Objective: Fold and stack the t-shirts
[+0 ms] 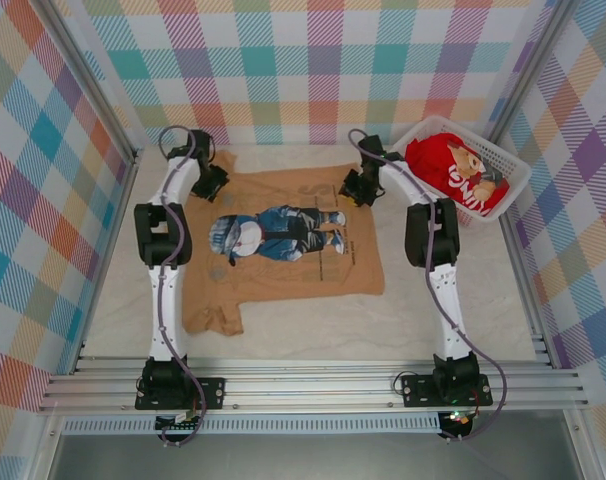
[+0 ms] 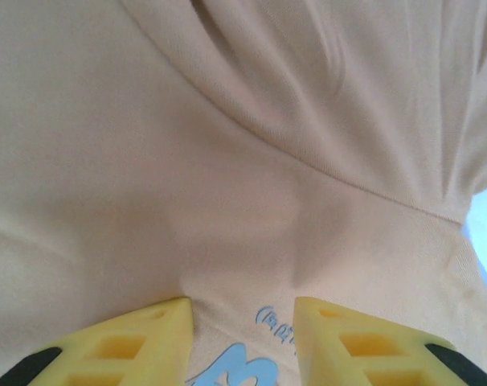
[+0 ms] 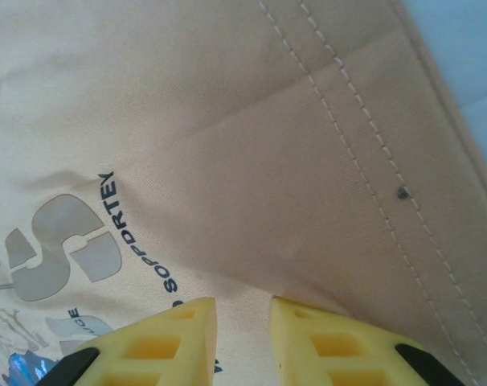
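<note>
1. Top external view: two t-shirts. One tan t-shirt (image 1: 283,250) lies spread flat at the centre of the tabletop (image 1: 411,325), its blue cartoon print (image 1: 273,233) face up. One sleeve is bunched at 7 o'clock. One red t-shirt (image 1: 453,170) with a bear print sits crumpled in the single white basket (image 1: 515,168) at 2 o'clock. Two arms reach over the cloth. The left gripper (image 1: 211,182) is down at the tan t-shirt's 11 o'clock corner and the right gripper (image 1: 355,188) at its 1 o'clock edge. Both point down, so their jaws are hard to make out from above. Most of the red t-shirt is buried in its own folds.

2. Left wrist view: two yellow fingers (image 2: 151,338) of the left gripper stand moderately apart on the tan t-shirt (image 2: 227,161), cloth puckering up toward the gap. A seam curves from 11 o'clock to 3 o'clock. Blue lettering (image 2: 276,334) at 6 o'clock is cut off and unreadable.

3. Right wrist view: two yellow fingers (image 3: 155,342) of the right gripper sit with a narrow gap on the tan t-shirt (image 3: 227,121). I cannot tell whether cloth is pinched between them. One double-stitched hem (image 3: 364,137) runs from 12 toward 5 o'clock, with pale tabletop beyond at 1 o'clock. Dark lettering (image 3: 139,233) and a grey letter S (image 3: 63,241) at 8 o'clock are partly cut off.
</note>
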`<state>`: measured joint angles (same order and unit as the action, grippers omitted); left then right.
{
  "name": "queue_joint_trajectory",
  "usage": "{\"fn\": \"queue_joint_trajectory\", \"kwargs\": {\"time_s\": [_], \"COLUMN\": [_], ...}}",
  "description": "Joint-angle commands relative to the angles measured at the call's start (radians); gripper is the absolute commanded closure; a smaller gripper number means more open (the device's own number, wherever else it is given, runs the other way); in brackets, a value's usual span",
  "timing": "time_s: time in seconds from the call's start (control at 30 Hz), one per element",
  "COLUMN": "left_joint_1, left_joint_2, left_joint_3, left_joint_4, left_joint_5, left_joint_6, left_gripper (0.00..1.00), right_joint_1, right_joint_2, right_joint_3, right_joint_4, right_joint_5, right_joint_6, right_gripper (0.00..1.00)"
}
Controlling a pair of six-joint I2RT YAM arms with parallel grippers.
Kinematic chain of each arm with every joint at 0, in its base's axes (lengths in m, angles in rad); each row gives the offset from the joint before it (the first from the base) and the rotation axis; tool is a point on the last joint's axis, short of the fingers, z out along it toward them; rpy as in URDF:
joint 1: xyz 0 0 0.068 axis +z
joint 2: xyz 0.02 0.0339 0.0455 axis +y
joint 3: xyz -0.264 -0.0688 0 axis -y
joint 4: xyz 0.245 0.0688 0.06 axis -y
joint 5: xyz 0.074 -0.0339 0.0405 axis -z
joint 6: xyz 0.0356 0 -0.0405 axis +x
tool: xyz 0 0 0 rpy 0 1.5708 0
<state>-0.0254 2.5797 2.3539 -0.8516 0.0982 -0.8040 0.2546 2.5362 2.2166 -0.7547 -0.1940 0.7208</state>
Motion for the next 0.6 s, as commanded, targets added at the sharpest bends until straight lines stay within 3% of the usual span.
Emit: {"fn": "queue_joint_trajectory", "kwargs": {"time_s": [0.0,0.2,0.33,0.57], "left_joint_1": [-0.056,-0.097,-0.109,-0.103], "left_joint_2": [0.096,0.151,0.017,-0.529], "left_joint_3": [0.083,0.229,0.210,-0.428], "left_joint_4": [0.003,0.037,-0.082,-0.156], "left_joint_5": [0.086,0.114,-0.021,-0.274], "left_joint_6": [-0.025,-0.046,0.007,-0.034], "left_gripper": [0.61,0.49,0.35,0.30], "right_joint_1": [-0.055,-0.097,-0.072,-0.015], "right_joint_2": [0.025,0.027,-0.043,-0.276], "right_joint_3": [0.003,0.079,0.081,-0.072], "right_joint_4": [-0.113,-0.123,-0.106,-0.068], "right_joint_5": [0.095,0.063,0.050,0.073], "right_joint_6": [-0.033,-0.115,-0.191,-0.191], "right_gripper": [0.74,0.71,0.67,0.63]}}
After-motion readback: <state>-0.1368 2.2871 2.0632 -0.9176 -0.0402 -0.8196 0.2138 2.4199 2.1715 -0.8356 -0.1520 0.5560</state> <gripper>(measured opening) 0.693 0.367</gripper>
